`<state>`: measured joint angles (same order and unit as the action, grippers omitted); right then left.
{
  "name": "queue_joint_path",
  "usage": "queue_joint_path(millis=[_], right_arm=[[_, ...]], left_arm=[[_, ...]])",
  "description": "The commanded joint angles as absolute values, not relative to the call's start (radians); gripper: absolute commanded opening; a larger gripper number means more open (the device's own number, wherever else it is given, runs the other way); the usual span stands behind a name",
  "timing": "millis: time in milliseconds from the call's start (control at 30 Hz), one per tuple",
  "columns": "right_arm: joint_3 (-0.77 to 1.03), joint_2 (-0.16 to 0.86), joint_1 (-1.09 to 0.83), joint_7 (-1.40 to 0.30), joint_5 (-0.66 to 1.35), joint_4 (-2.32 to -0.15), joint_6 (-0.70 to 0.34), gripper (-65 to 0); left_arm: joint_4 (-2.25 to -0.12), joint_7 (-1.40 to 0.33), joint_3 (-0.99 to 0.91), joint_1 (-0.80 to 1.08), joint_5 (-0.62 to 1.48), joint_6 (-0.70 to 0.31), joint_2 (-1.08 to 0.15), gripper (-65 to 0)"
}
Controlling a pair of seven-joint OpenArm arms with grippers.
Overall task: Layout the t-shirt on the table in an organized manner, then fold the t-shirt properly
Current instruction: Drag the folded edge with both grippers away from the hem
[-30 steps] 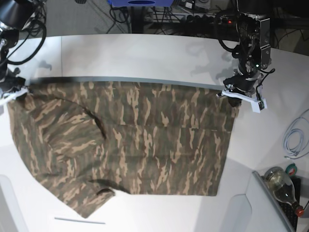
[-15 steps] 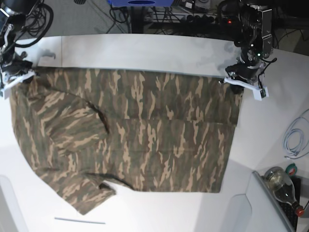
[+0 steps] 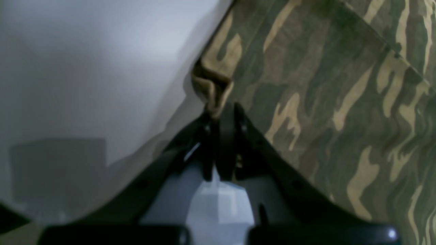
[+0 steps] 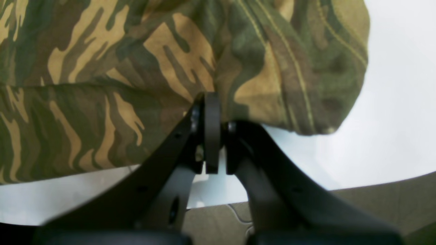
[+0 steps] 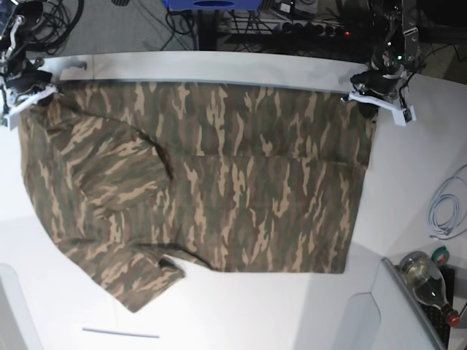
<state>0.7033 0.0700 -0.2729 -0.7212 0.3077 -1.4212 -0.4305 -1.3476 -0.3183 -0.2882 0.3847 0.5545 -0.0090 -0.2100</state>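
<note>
My left gripper [image 5: 363,86] was clamped on one far corner of the t-shirt [image 5: 197,189], my right gripper [image 5: 33,93] on the other. The shirt lay spread across the table [image 5: 219,65], far edge stretched between them.

t-shirt [image 5: 197,182] covers most of table [image 5: 241,317]; bare strip along near edge and rt side. obstacles: bottle [image 5: 427,281] and white cable [image 5: 446,208] at rt edge, thin strip [image 5: 120,333] near front.
</note>
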Motion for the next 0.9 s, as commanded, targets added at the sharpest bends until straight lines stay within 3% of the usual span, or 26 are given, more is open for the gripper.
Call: queue_joint_path(millis=[0, 867], right_arm=[[0.710, 0.088, -0.278, -0.699, 0.303, -1.442, -0.432, -64.8], [0.750, 0.025, -0.329, -0.742, 0.295, -1.547, -0.426, -64.1]], left_arm=[[-1.366, -0.314, -0.302, 0.398, 0.547, 0.007, -0.222, -65.0], [-1.380, -0.323, -0.303, 0.417, 0.547, 0.008, -0.222, -65.0]])
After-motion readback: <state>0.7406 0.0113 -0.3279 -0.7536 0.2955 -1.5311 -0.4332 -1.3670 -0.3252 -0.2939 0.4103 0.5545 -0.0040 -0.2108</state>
